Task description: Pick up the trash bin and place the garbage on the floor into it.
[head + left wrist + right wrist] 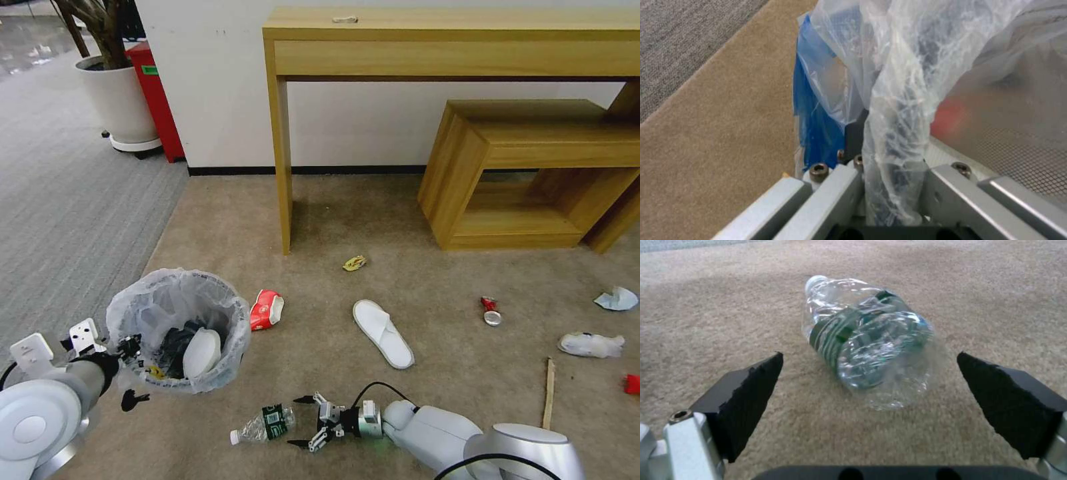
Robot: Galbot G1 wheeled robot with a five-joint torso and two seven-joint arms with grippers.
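The left gripper [893,186] is clamped on the rim of the bin [818,133], with crinkled white bag [902,83] bunched between its metal fingers [835,193]. Blue plastic shows beside it, above beige carpet [715,133]; grey carpet [680,40] lies beyond.

A bin [179,327] stands on the floor [433,280] at left, a slipper [201,353] inside it. A bottle [263,424] lies before it; a second slipper [383,333] lies to its right, before a table [400,47].
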